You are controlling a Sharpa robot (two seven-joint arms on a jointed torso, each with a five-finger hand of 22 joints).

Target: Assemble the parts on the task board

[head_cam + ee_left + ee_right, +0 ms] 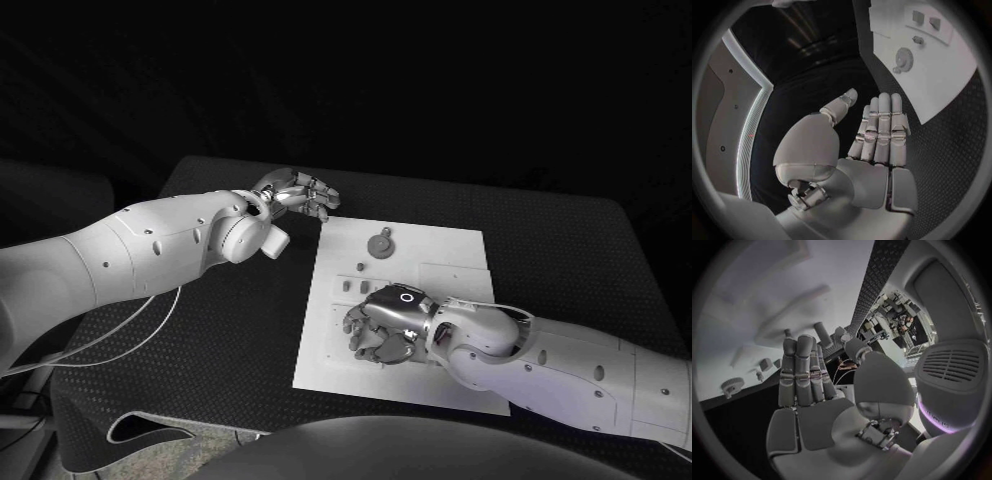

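- Right then, the left hand (299, 192) hung over the black table (216, 330), just off the far left corner of the board (433, 255).
- Its wrist view had the fingers (882, 127) stretched straight and side by side, thumb angled away, nothing in the palm.
- Ahead of those fingertips and off to the right lay the board, with a round gear-like part (904, 59) nearest the hand.
- Beyond that gear sat a small peg-like part (918, 40) and two squarish blocks (926, 20) further along the board.
- Over on the other side, the right hand (387, 325) sat above the near half of the board, knuckles up and fingers curled downward.
- From the head camera I could not tell whether anything sat under those curled fingers.
- The right wrist view showed its fingers (803, 375) mostly extended together, the palm bare, no part visibly gripped.
- In that same view the gear (731, 385) lay well off to the side of the fingers, with small pieces (766, 365) between it and the hand.
- The head view had the gear (381, 243) on the far half of the board, between the two hands, touched by neither.
- Small parts (355, 268) lay just beyond the right hand's knuckles.
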